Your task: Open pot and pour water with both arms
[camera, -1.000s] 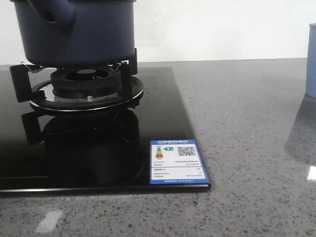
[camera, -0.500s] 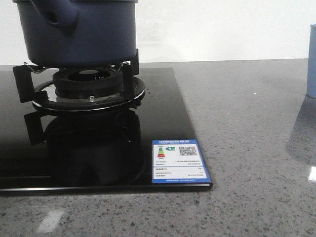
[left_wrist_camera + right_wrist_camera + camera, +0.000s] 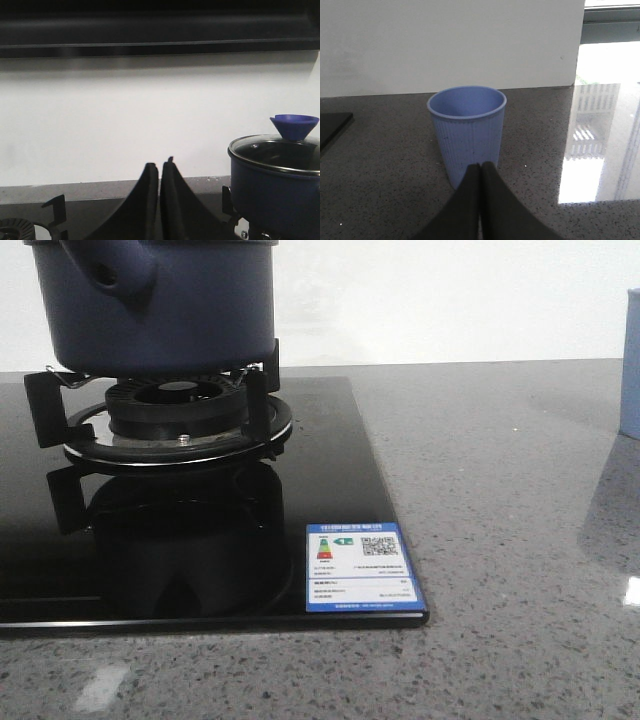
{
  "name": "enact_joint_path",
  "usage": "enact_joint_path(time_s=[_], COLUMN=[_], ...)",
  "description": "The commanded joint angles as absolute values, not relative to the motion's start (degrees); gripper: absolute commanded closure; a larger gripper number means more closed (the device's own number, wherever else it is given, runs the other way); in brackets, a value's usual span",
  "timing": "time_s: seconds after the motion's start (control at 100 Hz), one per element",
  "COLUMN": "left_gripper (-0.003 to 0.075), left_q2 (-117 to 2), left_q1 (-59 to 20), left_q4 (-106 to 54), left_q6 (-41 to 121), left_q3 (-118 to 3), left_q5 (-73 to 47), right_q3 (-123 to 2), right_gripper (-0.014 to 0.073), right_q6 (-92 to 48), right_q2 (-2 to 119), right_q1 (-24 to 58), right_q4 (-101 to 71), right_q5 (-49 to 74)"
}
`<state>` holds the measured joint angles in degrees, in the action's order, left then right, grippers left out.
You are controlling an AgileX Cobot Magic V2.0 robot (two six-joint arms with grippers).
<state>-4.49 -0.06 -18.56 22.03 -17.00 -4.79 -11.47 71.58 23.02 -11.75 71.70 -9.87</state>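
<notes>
The dark navy pot (image 3: 160, 305) stands on the gas burner (image 3: 175, 420) at the far left, its stubby holed handle (image 3: 105, 270) toward me. In the left wrist view the pot (image 3: 275, 195) carries a glass lid (image 3: 280, 152) with a blue cone knob (image 3: 294, 126). My left gripper (image 3: 159, 167) is shut and empty, apart from the pot, beside it. My right gripper (image 3: 480, 167) is shut and empty, just in front of the pale blue ribbed cup (image 3: 467, 132). Neither gripper shows in the front view.
The black glass hob (image 3: 330, 490) with an energy label (image 3: 362, 567) lies on the grey speckled counter (image 3: 500, 540). The cup's edge (image 3: 630, 365) shows at the far right. A white wall runs behind. A second burner (image 3: 15, 230) is in the left wrist view.
The front view shifted slightly between frames; the pot and burner look a touch displaced in the picture. Nothing was taken hold of or let go.
</notes>
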Motion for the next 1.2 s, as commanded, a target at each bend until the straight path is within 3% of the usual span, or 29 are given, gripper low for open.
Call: enact_joint_path(time_s=[0.0, 0.27, 0.73, 0.94, 1.19], left_gripper=[0.074, 0.074, 0.074, 0.074, 0.074], left_q2=[-4.9, -4.9, -4.9, -3.7, 1.8], left_q1=[0.0, 0.0, 0.0, 0.0, 0.0], left_q4=[-19.4, -23.5, -22.1, -0.9, -2.1], left_q6=[21.8, 21.8, 21.8, 3.0, 1.7], left_q3=[-17.9, -17.6, -17.4, -6.5, 0.7], left_q5=[-0.5, -8.7, -8.1, 8.2, 1.8], right_q3=[-13.0, -13.0, -13.0, -13.0, -13.0], right_gripper=[0.0661, 0.0661, 0.0661, 0.0661, 0.0661], right_q6=[70.8, 70.8, 70.8, 70.8, 70.8], right_q2=[23.1, 23.1, 23.1, 23.1, 23.1], right_q1=[-11.7, -11.7, -11.7, -11.7, -11.7], right_q4=[71.5, 71.5, 71.5, 71.5, 71.5], right_q5=[-11.4, -11.4, -11.4, -11.4, -11.4])
